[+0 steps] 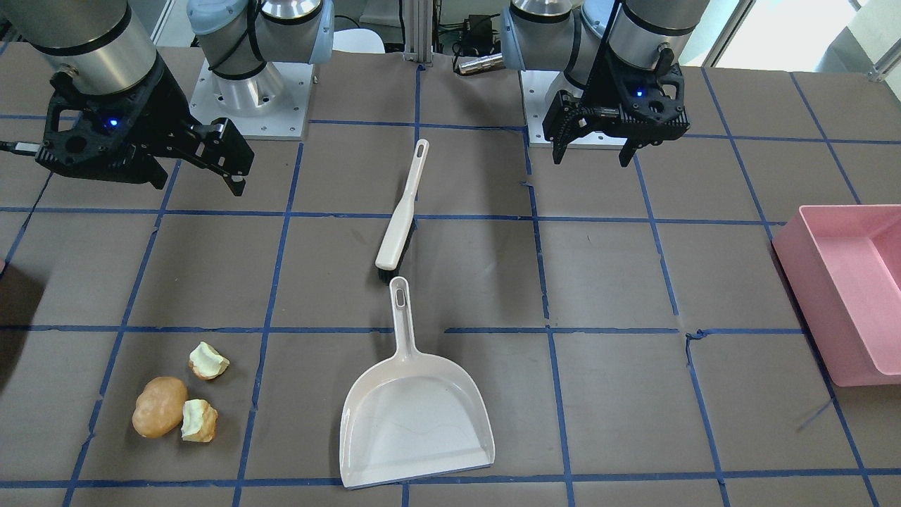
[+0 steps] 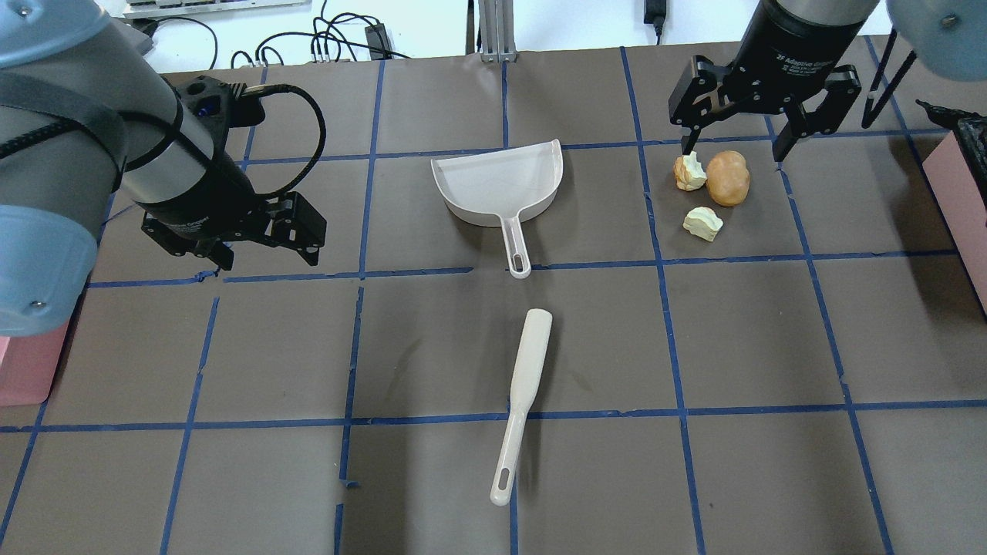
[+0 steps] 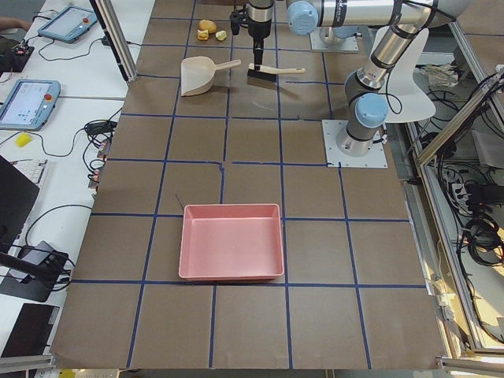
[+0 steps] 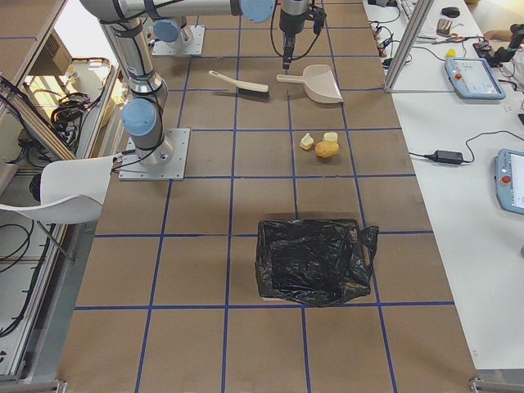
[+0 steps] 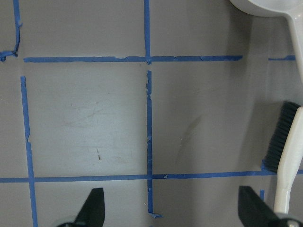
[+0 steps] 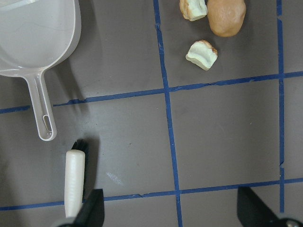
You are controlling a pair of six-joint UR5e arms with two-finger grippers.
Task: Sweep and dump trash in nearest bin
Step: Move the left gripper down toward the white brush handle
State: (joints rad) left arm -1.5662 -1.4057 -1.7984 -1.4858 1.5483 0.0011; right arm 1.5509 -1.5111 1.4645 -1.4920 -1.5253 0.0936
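The trash lies together on the table: a tan potato-like lump (image 1: 159, 406) and two pale-green apple pieces (image 1: 208, 360) (image 1: 198, 420). It also shows in the overhead view (image 2: 728, 178) and the right wrist view (image 6: 226, 16). A cream dustpan (image 1: 415, 415) (image 2: 501, 185) and a cream brush with black bristles (image 1: 401, 218) (image 2: 524, 385) lie mid-table, the dustpan's handle end facing the brush's bristle end. My right gripper (image 1: 197, 176) (image 2: 732, 148) hangs open and empty above the table on the trash's side. My left gripper (image 1: 591, 158) (image 2: 266, 258) hangs open and empty, off the brush's other side.
A pink bin (image 1: 845, 282) (image 3: 232, 240) stands at the table end on my left. A bin lined with a black bag (image 4: 311, 262) stands at the end on my right, closer to the trash. Blue tape lines grid the brown table.
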